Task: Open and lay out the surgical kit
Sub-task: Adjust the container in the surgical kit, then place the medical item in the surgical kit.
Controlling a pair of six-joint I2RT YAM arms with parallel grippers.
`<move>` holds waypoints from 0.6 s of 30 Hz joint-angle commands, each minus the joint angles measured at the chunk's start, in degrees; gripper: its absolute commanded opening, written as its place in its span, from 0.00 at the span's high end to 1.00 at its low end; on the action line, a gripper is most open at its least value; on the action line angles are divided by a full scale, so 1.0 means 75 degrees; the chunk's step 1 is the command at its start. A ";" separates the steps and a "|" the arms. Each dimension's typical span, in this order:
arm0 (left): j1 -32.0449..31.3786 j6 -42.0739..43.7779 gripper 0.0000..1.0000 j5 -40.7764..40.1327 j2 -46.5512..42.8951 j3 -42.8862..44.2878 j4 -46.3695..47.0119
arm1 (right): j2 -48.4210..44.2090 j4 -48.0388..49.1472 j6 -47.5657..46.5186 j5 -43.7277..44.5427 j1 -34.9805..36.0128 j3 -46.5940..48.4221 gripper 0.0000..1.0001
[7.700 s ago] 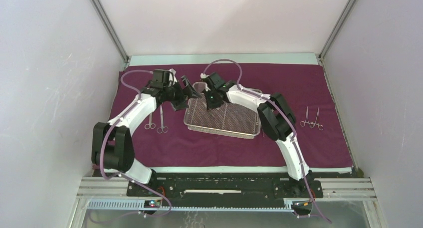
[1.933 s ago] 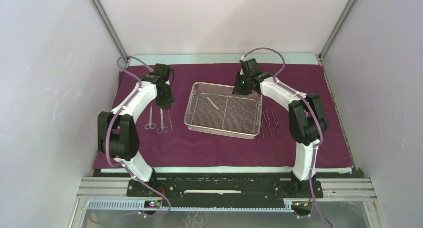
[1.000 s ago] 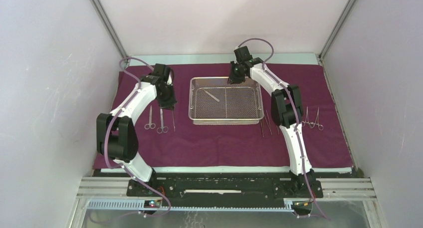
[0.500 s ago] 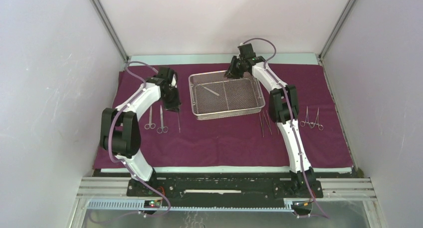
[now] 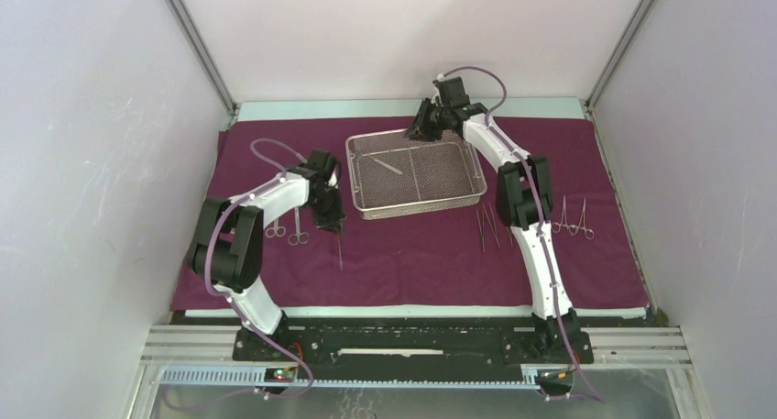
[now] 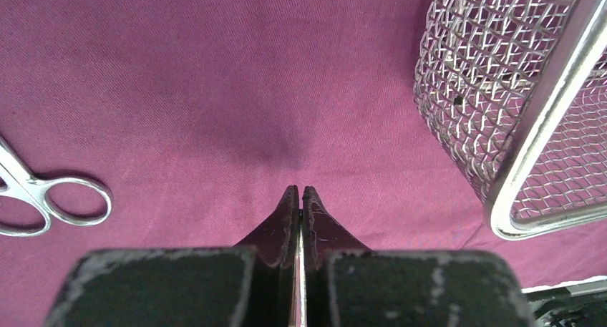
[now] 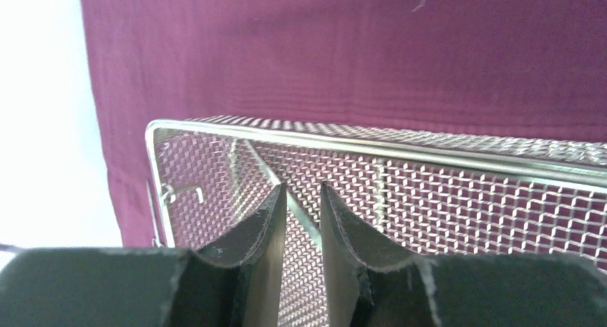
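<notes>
**A:** What did the overhead view give that the wrist cameras could not?

**B:** The whole layout. The maroon cloth wrap (image 5: 412, 272) lay spread flat, with the wire-mesh tray (image 5: 421, 206) on it at upper centre. The left gripper (image 5: 330, 222) sat just left of the tray's lower left corner, and the right gripper (image 5: 420, 130) was at its top rim. A thin steel instrument (image 5: 339, 252) stuck out below the left gripper, over the cloth.

**A:** And the left wrist view?

**B:** Its fingers (image 6: 275, 223) were pressed together on a steel sliver. The rest of the instrument was cut off. The scissors (image 6: 32, 187) showed only ring handles at the left edge.

**A:** The right jaws?

**B:** They had a narrow gap with a slim steel piece in the tray showing through it. Whether they clamped the tray, I could not tell.

**A:** Anything else hard to read?

**B:** The slim piece (image 5: 389, 167) inside the tray, a cluster (image 5: 487, 226) on the cloth just right of the tray, and a pair (image 5: 573, 219) farther right. All were too small to name.
</notes>
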 commanded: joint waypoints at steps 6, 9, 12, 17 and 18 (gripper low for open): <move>-0.0069 -0.0004 0.96 -0.1033 -0.0092 0.0204 -0.0079 | -0.1771 0.0083 -0.0387 0.0375 0.0192 -0.0715 0.68; -0.0058 0.0159 0.96 -0.1577 0.0215 0.0868 -0.0457 | -0.2166 0.0125 -0.0519 0.0570 0.0209 -0.1242 0.68; -0.0058 0.0316 0.97 -0.1794 0.0556 0.1356 -0.0674 | -0.2530 0.0185 -0.0639 0.0750 0.0206 -0.1772 0.68; -0.0058 0.0517 0.96 -0.2312 0.1099 0.2137 -0.0896 | -0.2978 0.0277 -0.0750 0.0902 0.0183 -0.2298 0.68; -0.0059 0.0553 0.96 -0.2423 0.1291 0.2358 -0.0988 | -0.3046 0.0270 -0.0751 0.0902 0.0185 -0.2357 0.68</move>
